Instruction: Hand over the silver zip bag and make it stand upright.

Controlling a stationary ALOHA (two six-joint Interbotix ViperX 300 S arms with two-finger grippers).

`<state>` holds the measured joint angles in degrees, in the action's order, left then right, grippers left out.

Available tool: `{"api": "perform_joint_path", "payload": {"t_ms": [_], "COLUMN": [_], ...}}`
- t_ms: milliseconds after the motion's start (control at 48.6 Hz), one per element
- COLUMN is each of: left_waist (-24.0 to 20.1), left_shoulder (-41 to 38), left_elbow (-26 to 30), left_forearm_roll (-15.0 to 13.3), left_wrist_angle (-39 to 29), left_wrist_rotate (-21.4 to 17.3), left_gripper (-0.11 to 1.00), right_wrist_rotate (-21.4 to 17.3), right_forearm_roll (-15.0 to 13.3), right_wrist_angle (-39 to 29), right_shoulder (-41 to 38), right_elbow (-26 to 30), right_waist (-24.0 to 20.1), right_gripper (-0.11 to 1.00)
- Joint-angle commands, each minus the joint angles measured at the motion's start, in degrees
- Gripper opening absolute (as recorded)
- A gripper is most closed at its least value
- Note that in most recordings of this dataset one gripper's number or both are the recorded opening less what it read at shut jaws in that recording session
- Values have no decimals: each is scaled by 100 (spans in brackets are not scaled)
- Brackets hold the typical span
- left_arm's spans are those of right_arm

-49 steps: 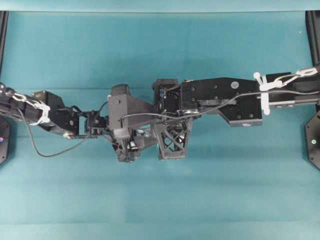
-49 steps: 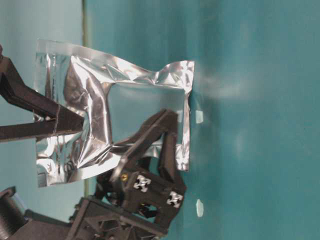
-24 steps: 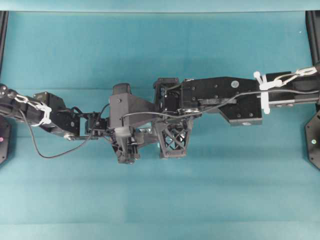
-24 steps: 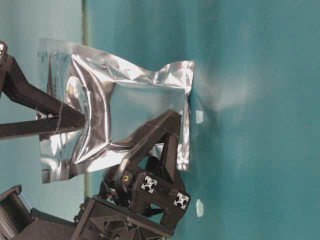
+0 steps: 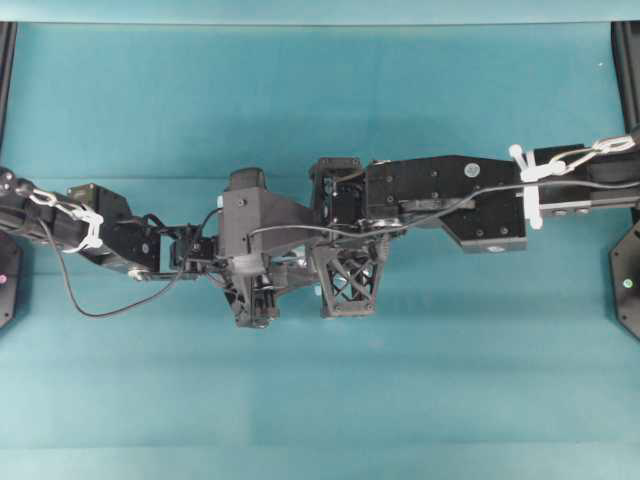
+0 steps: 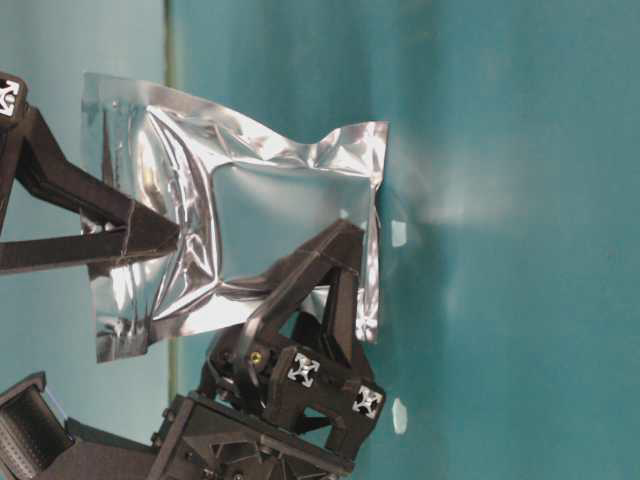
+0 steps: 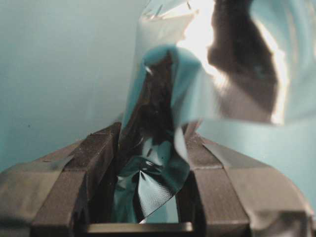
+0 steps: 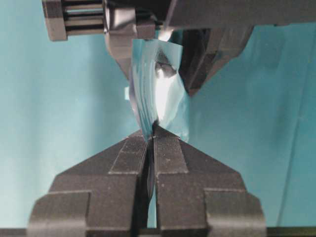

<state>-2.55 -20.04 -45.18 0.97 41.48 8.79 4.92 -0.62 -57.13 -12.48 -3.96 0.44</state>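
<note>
Both grippers [image 8: 150,136] pinching silver zip bag [image 6: 270,200] edges

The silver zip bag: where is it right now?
In the table-level view the silver zip bag hangs mid-frame, held between the right gripper at its left and the left gripper from below.

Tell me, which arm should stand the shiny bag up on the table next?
Left, I think. The left fingers hold the silver zip bag low, near the table; the right fingers only pinch its far top end.
</note>
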Motion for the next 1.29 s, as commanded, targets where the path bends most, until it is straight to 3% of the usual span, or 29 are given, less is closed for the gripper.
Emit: {"api": "perform_joint_path", "payload": {"t_ms": [0,103,206,432,534,1028,1274], "left_waist": [9,9,18,18,18,88,88], "left_shoulder": [18,18,26,18,18,18,26], "left_elbow": [18,9,18,9,0,0,-18], "left_forearm_roll": [18,18,18,18,18,18,18], "left_wrist_angle": [-18,-18,-26,-26,-62,-141,-149], "left_wrist_rotate": [-18,-26,-26,-44,-44,-343,-360], "left_gripper": [35,35,35,35,31,30,30], "right_wrist_rotate": [-123,-211,-281,-316,-316,-431,-976], "right_forearm_roll": [26,44,88,88,70,-220,-492], "right_wrist_angle": [26,9,-18,-35,-35,-360,-475], "right_shoulder": [44,35,26,26,26,299,914], "right_elbow": [18,62,70,97,149,229,202], "right_waist": [9,9,9,-18,-35,-18,-35], "right_gripper": [1,2,12,75,92,91,91]}}
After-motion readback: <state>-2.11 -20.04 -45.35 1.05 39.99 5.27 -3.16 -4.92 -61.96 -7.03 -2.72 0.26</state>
